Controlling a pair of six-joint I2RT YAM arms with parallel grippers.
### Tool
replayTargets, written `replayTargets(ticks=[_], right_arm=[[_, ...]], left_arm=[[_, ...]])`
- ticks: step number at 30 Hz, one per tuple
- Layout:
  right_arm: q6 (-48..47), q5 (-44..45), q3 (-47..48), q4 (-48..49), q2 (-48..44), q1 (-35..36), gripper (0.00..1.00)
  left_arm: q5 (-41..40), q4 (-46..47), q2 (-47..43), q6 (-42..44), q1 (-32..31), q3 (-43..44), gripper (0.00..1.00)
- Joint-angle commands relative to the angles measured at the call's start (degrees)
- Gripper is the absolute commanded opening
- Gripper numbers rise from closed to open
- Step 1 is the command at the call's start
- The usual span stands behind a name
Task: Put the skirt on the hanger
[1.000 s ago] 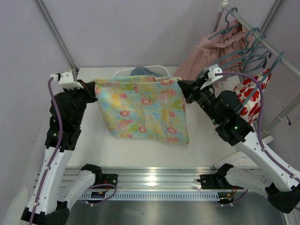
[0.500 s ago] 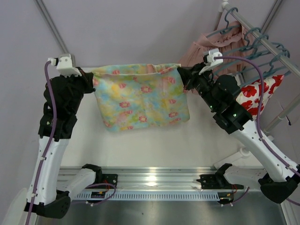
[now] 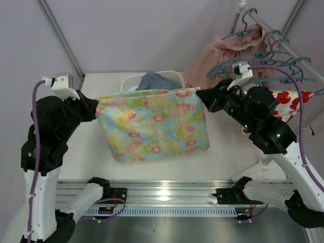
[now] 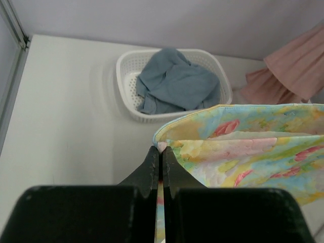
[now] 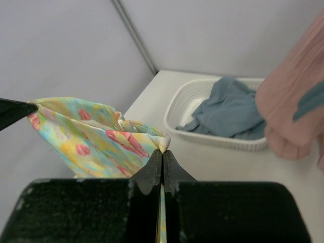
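My left gripper [image 3: 95,108] was pressed together, pinching the top left corner of the skirt [image 3: 152,124] above the left side of the table [image 3: 96,152]. The skirt hung spread out between my two grippers, with its top edge pulled fairly straight and the rest draping toward the near side. Behind it, at the far edge of the table, a white basket [image 3: 127,80] held a blue-grey cloth [image 3: 153,81]. My right gripper [image 3: 199,94] was likewise closed, nipping the top right corner. Further right, teal hangers [image 3: 221,69] hung from a slanted rail [image 3: 263,23], with a dusty-pink pleated skirt [image 3: 217,55] and a white garment with red flowers [image 3: 288,101] among them, apart from the skirt I held.
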Motion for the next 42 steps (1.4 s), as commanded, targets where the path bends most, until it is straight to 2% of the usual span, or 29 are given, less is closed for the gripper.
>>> replayTargets(ticks=[1, 6, 8, 10, 12, 17, 21, 27, 34, 42], right_arm=[[7.55, -1.97, 3.18, -8.91, -2.69, 2.02, 0.0], [10.19, 2.15, 2.48, -14.11, -3.92, 5.62, 0.0], [10.11, 5.3, 0.46, -15.26, -2.79, 5.63, 0.0], [9.85, 6.99, -1.91, -14.04, -1.82, 5.54, 0.0], [9.41, 8.4, -6.91, -12.11, -0.15, 5.19, 0.0], [9.14, 7.96, -17.01, -4.81, 4.33, 1.5, 0.0], [8.7, 5.77, -23.52, 2.57, 7.85, -3.33, 0.0], [4.76, 6.03, -26.71, 11.89, 14.53, -7.73, 0.0], [0.88, 5.86, -27.06, 18.92, 22.0, -10.19, 0.0], [-1.32, 4.53, -26.62, 26.12, 29.38, -12.04, 0.0]], left_arm=[[1.53, -9.3, -2.57, -1.63, 0.63, 4.12, 0.0], [0.65, -13.36, -2.06, -1.63, 0.63, 4.66, 0.0], [3.46, -11.35, -1.18, -2.07, 0.63, -1.48, 0.0], [6.7, -5.73, 0.14, -3.29, 0.63, -7.7, 0.0], [6.45, -1.42, 0.85, -4.35, 0.63, -15.44, 0.0], [3.91, 10.8, 6.99, -5.49, 0.54, -24.34, 0.0], [-1.72, 20.73, 12.52, -7.6, 0.54, -32.25, 0.0], [-3.39, 29.52, 25.78, -7.87, 0.54, -33.84, 0.0], [-2.51, 40.77, 31.25, -6.99, 0.28, -37.09, 0.0], [-2.87, 44.65, 38.55, -4.88, 0.28, -33.06, 0.0]])
